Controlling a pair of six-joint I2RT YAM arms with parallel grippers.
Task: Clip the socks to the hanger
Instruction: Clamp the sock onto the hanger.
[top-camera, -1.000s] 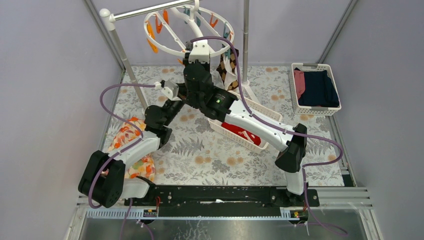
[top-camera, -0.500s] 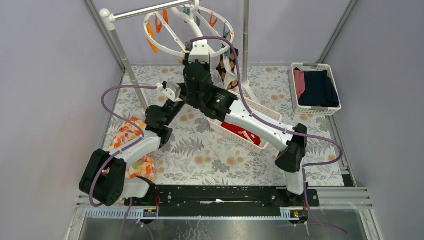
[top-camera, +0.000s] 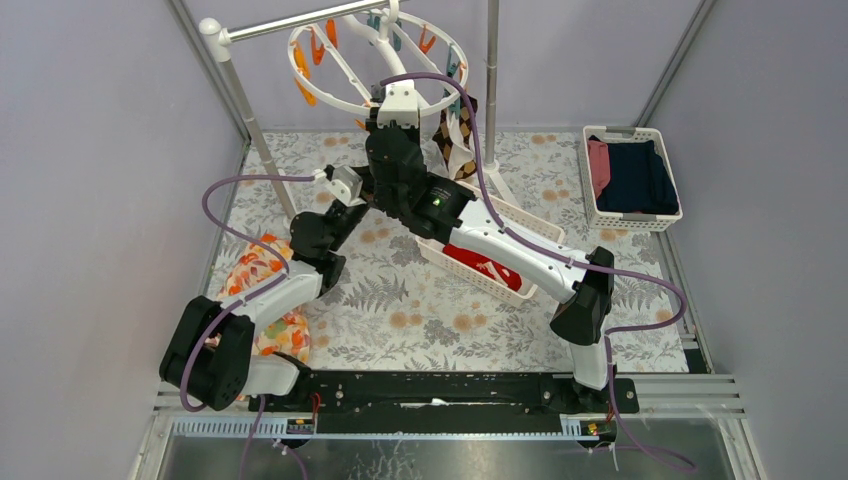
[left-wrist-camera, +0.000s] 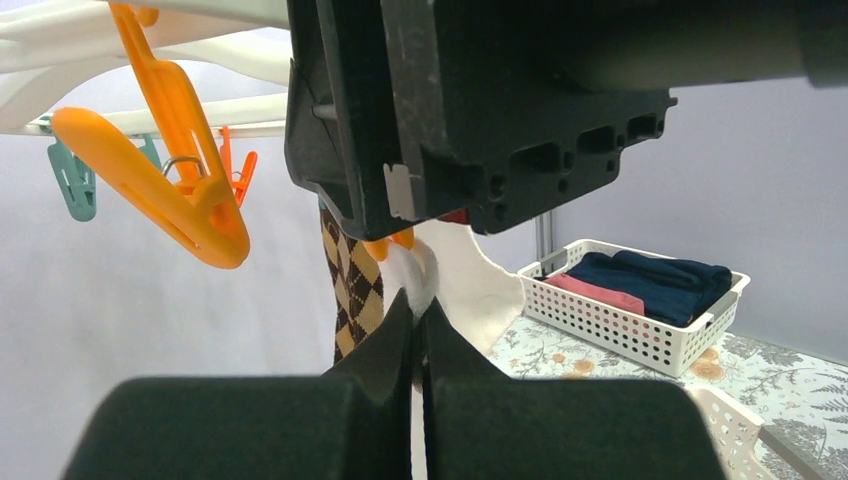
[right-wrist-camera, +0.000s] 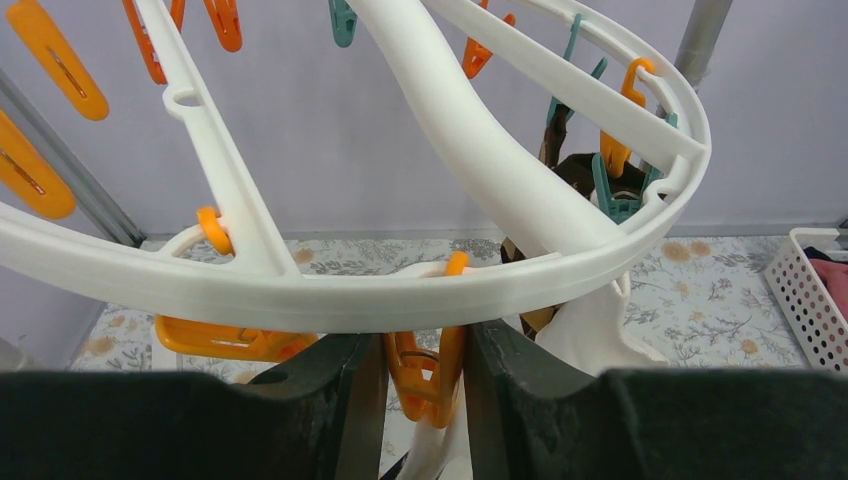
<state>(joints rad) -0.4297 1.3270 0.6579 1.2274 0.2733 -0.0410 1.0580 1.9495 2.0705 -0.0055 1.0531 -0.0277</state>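
**A:** Where is the whitish sock (left-wrist-camera: 470, 290) sitting?

**B:** Your left fingers (left-wrist-camera: 380, 350) are clenching its edge, just below your right fingers (right-wrist-camera: 300, 420), which are squeezing the orange clothespin (right-wrist-camera: 425, 375) under the hanger (right-wrist-camera: 520, 280). Aim for its mouth.

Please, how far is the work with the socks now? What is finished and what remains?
Done: one argyle sock hangs from the rim of the hanger. In hand: the right gripper squeezes an orange clothespin on that rim, and the left gripper, shut on the whitish sock, holds it up under that pin. Left: a red sock lies in the slatted basket.
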